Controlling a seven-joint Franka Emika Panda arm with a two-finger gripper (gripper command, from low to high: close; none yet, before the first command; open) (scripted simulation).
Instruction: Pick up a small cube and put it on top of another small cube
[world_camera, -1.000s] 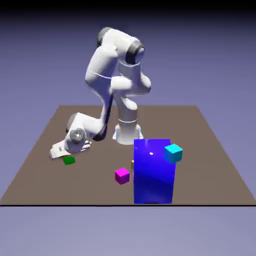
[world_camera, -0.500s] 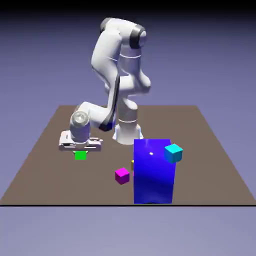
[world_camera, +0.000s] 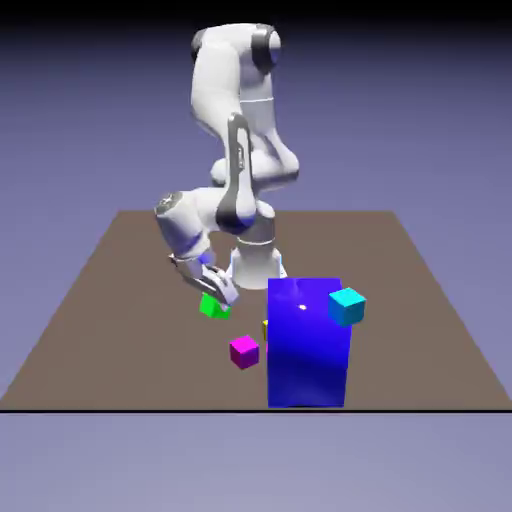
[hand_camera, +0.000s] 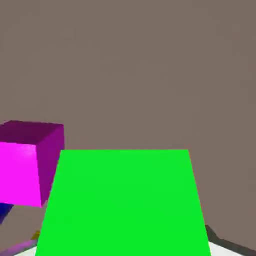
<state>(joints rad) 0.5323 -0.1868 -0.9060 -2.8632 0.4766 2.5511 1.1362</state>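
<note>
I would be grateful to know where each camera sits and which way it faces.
Exterior view: stands across the table, above it, facing the robot; base, whole arm and gripper show.
Hand view: rides on the hand, looking along the gripper toward the tabletop; pale finger parts show at the bottom edge, beside the green cube.
Shared: green cube, magenta cube, part of the blue block.

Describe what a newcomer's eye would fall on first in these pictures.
The tall, glossy blue block dominates the table's near side in the exterior view, a small cyan cube showing at its upper right. In the hand view, a bright green cube held in the tool fills the lower middle, beside a magenta cube at the left edge.
</note>
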